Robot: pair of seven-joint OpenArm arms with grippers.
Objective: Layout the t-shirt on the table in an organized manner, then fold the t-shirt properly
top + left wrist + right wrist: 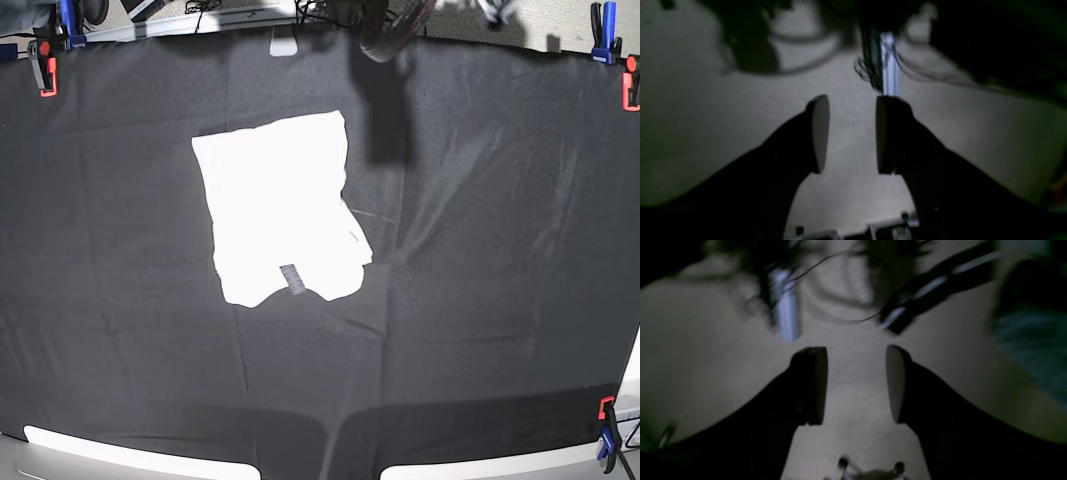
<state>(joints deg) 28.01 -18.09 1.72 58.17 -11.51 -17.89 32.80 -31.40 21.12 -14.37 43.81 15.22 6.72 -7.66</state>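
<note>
The t-shirt lies on the table left of centre as a compact white rectangle. Its plain side is up, with a small grey label near its front edge. Neither wrist view shows the shirt or the table. My left gripper is open with nothing between its fingers, over pale floor. In the right wrist view, my right gripper is likewise open and empty. Both wrist views are blurred. A blurred dark arm part shows at the table's far edge, well apart from the shirt.
Orange and blue clamps hold the black cloth at the corners. Cables and a pale post stand on the floor beyond the table. A dark bar crosses the right wrist view.
</note>
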